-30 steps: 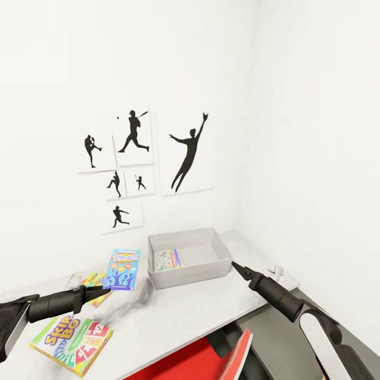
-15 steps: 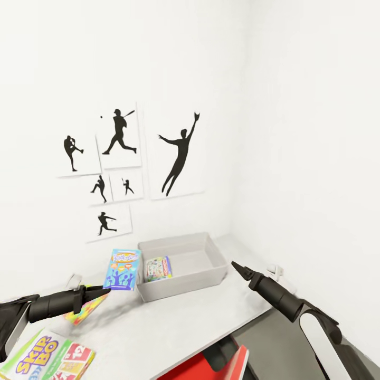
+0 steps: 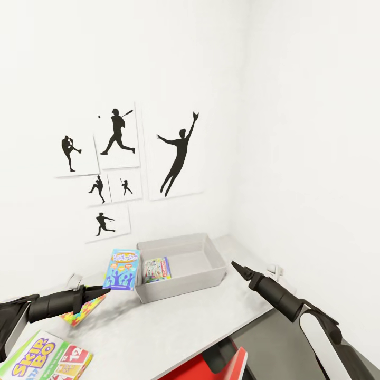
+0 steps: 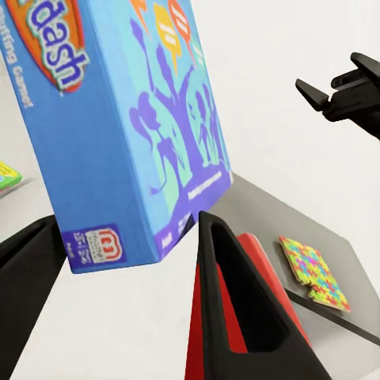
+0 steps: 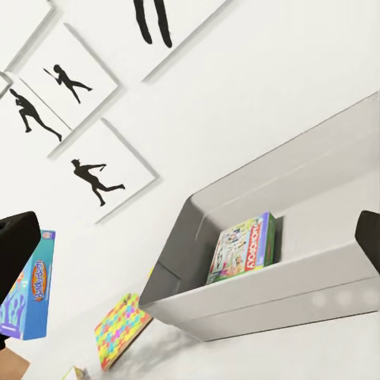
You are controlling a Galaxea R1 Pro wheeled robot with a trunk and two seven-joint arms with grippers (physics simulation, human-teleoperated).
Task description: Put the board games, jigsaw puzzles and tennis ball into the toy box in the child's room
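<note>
My left gripper (image 3: 104,289) is shut on the lower edge of the large blue board game (image 3: 122,269) with purple silhouettes, holding it upright just left of the toy box (image 3: 208,258). In the left wrist view this game (image 4: 119,134) sits between my fingers (image 4: 229,301). A white-green board game (image 3: 157,269) lies inside the pale grey toy box (image 5: 261,297). One jigsaw puzzle (image 3: 84,310) lies on the table (image 3: 184,322) under my left arm. Another puzzle panel (image 4: 313,273) rests on the dark grey top. My right gripper (image 3: 234,264) hovers open, right of the box and holding nothing.
A colourful Skip-Bo printed box (image 3: 47,360) lies at the table's near left corner. A red chair (image 3: 211,369) stands below the front edge. Black sports-silhouette pictures (image 3: 119,163) hang above the table. Walls close the corner behind and to the right.
The camera has panned, so the whole scene slid left. The held blue game and both arms keep their place in view, and the toy box now sits closer to the game.
</note>
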